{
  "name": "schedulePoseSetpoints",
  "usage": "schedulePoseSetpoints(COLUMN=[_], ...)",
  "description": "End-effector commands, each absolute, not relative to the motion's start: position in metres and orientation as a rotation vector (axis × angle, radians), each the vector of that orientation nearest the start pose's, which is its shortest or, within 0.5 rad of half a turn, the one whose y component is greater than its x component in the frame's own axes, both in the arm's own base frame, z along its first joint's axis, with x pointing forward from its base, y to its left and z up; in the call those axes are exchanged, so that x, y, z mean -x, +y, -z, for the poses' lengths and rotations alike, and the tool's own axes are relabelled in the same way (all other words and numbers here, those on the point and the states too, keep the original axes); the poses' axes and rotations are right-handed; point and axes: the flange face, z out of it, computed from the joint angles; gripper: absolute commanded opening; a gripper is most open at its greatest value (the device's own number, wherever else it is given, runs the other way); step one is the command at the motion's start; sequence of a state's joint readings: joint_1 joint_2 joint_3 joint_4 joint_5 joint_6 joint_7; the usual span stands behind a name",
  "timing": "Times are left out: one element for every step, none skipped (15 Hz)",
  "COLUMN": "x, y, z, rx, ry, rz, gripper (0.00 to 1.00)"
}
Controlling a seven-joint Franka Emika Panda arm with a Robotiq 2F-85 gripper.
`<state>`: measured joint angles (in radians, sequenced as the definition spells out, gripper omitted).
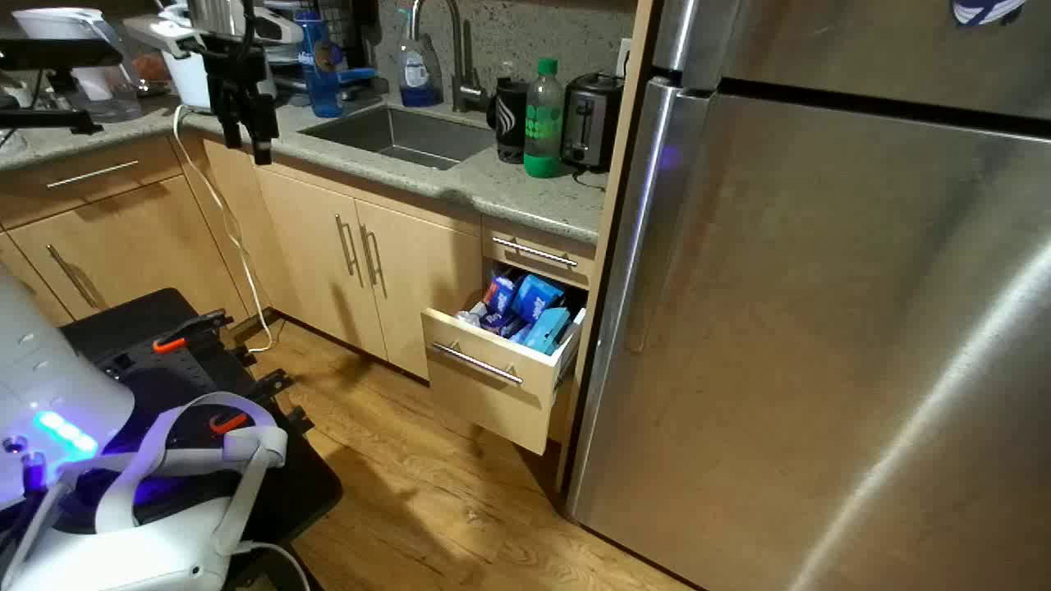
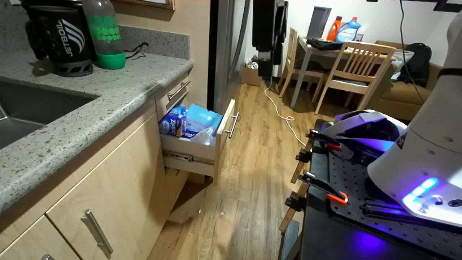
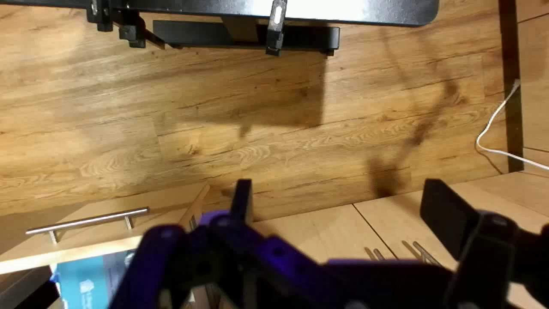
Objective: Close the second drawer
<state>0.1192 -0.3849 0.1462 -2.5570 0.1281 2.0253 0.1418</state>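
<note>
The second drawer [image 1: 484, 402] is pulled well out below a shallower shut drawer front [image 1: 530, 261]. Its light-wood front also shows edge-on in an exterior view [image 2: 224, 135] and at lower left in the wrist view [image 3: 171, 201]. Its silver bar handle [image 1: 476, 363] is horizontal. Blue boxes and bags [image 2: 202, 119] lie inside the drawer. My gripper [image 1: 248, 149] is open and empty, high in the air in front of the sink cabinets and apart from the drawer. In the wrist view its fingers [image 3: 339, 189] stand wide apart, with the drawer to their left.
A steel refrigerator [image 1: 821, 328] stands right beside the drawer. The counter edge [image 1: 369, 176] with the sink [image 1: 410, 139] runs above the cabinets. The black robot table [image 2: 317, 224] with clamps stands across the wood floor [image 2: 249, 173]. A white cable [image 1: 234, 234] hangs from the counter.
</note>
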Motion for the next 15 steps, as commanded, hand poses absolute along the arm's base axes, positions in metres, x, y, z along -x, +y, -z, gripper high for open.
schedulePoseSetpoints(x=[-0.378, -0.381, -0.385, -0.388, -0.39, -0.393, -0.397, -0.401, -0.405, -0.408, -0.41, -0.412, -0.413, -0.412, -0.411], y=[0.109, 0.108, 0.107, 0.104, 0.101, 0.098, 0.092, 0.087, 0.08, 0.074, 0.067, 0.06, 0.052, 0.044, 0.036], z=[-0.388, -0.388, -0.385, -0.378, -0.372, -0.363, -0.353, -0.344, -0.331, -0.319, -0.305, -0.292, -0.279, -0.266, -0.254], rx=[3.106, 3.111, 3.109, 3.114, 3.116, 3.119, 3.118, 3.114, 3.103, 3.099, 3.099, 3.097, 3.092, 3.084, 3.082], ry=[-0.069, -0.045, -0.047, -0.034, -0.022, -0.009, 0.014, 0.034, 0.058, 0.086, 0.121, 0.156, 0.186, 0.217, 0.249], rz=[-0.245, -0.249, -0.256, -0.257, -0.259, -0.253, -0.254, -0.253, -0.252, -0.25, -0.251, -0.254, -0.26, -0.275, -0.28], gripper=[1.0, 1.0, 1.0, 1.0, 1.0, 1.0, 1.0, 1.0, 1.0, 1.0, 1.0, 1.0, 1.0, 1.0, 1.0])
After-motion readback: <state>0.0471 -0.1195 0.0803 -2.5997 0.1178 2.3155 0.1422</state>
